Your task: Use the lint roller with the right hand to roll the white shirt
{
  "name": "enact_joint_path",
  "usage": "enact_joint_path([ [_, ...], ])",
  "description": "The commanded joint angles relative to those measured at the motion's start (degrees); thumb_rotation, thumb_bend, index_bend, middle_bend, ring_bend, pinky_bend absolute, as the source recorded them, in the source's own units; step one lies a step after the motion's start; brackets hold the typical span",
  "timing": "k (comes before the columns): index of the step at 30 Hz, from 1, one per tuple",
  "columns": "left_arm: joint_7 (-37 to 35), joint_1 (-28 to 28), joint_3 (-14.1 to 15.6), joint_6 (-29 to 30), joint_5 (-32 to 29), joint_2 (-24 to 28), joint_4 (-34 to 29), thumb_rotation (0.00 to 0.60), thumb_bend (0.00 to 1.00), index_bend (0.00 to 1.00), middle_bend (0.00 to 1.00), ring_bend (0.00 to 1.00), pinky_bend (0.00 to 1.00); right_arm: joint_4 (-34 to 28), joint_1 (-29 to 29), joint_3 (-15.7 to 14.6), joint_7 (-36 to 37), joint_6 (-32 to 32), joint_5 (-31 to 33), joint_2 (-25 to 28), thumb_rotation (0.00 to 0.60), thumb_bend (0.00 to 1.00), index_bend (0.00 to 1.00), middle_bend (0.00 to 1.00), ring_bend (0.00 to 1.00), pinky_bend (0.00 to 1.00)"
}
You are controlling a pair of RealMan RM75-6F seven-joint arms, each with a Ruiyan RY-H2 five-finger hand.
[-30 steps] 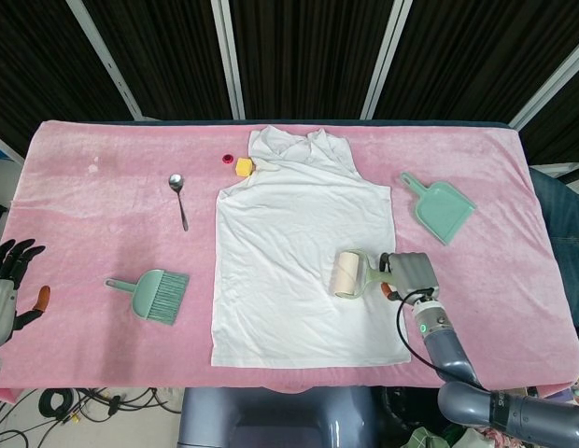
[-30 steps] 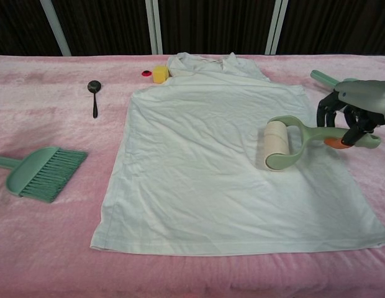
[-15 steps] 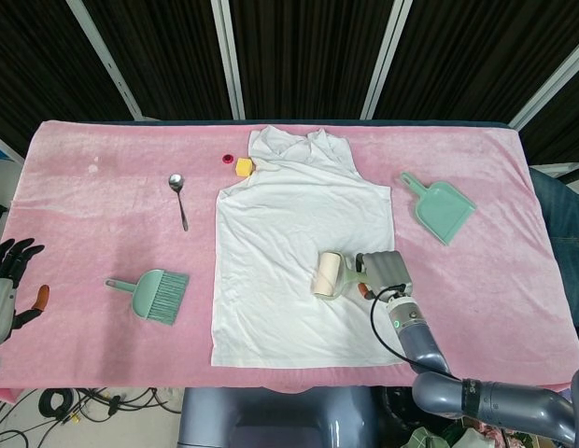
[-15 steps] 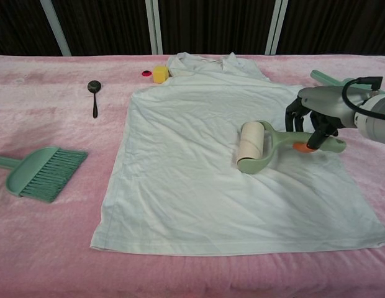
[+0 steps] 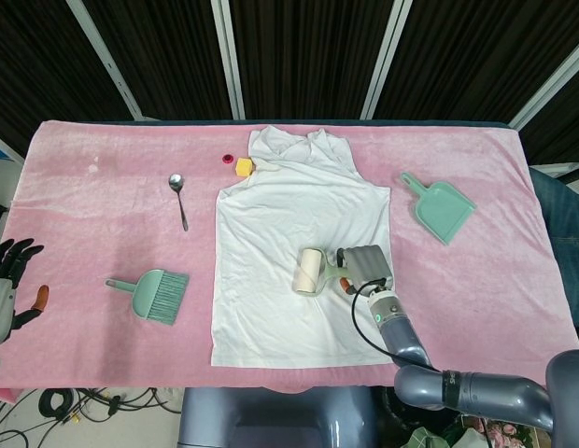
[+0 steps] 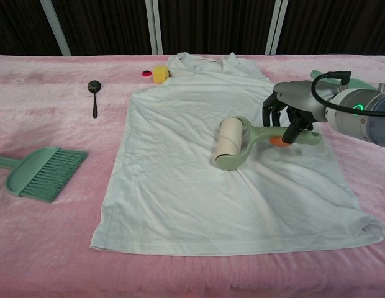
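- Head view, largest thing first: a table (image 5: pixel 75 201) covered by a pink cloth spans the whole width, in front of dark panels.
- A white shirt (image 5: pixel 289 201) (image 6: pixel 180 174) lies flat in the middle of the table, collar toward the far edge. In the chest view its near right corner is folded up and the cloth is wrinkled around the roller.
- The right arm (image 5: pixel 430 373) comes in from the near right edge and reaches over the right half of the shirt.
- The right hand (image 5: pixel 364 266) (image 6: pixel 292 108) is clenched around the handle of the lint roller (image 5: pixel 313 271) (image 6: pixel 233 144). The roller's pale drum rests on the shirt near its middle, with the green handle running right to the hand.
- A green dustpan (image 5: pixel 441 205) lies on the pink cloth right of the shirt, its handle close to the shirt's edge.
- A green hand brush (image 5: pixel 151 292) (image 6: pixel 37 172) lies left of the shirt, near the front edge.
- The left hand (image 5: pixel 9 285) shows only at the far left edge of the head view, fingers apart and holding nothing, off the table.
- A spoon (image 5: pixel 178 196) (image 6: pixel 94 93) lies between the brush and the far edge.
- A yellow block (image 5: pixel 243 166) (image 6: pixel 159 73) sits just beside the shirt's left shoulder.
- A small red cap (image 5: pixel 227 159) (image 6: pixel 144 74) lies just left of the block.
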Motion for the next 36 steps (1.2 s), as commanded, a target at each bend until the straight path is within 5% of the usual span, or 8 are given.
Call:
enact_joint_path([
  [1, 0.04, 0.01, -0.05, 0.01, -0.08, -0.03, 0.05, 0.6, 0.42, 0.19, 0.13, 0.06, 0.08, 1.1, 1.08, 0.17, -0.52, -0.23, 0.8, -1.19, 0.6, 0.47, 0.68, 0.64, 0.68, 0.67],
  [24, -0.22, 0.04, -0.16, -0.03, -0.08, -0.05, 0.15, 0.6, 0.42, 0.18, 0.13, 0.06, 0.08, 3.91, 6.36, 0.68, -5.19, 2.76, 3.41, -5.89, 0.6, 0.48, 0.69, 0.64, 0.69, 0.67],
  [36, -0.23, 0.27, -0.18, 0.26, -0.05, 0.23, -0.05, 0.6, 0.42, 0.18, 0.13, 0.06, 0.08, 1.61, 6.26, -1.15, -7.98, 4.86, 5.8, -3.43, 0.6, 0.48, 0.69, 0.64, 0.69, 0.67],
])
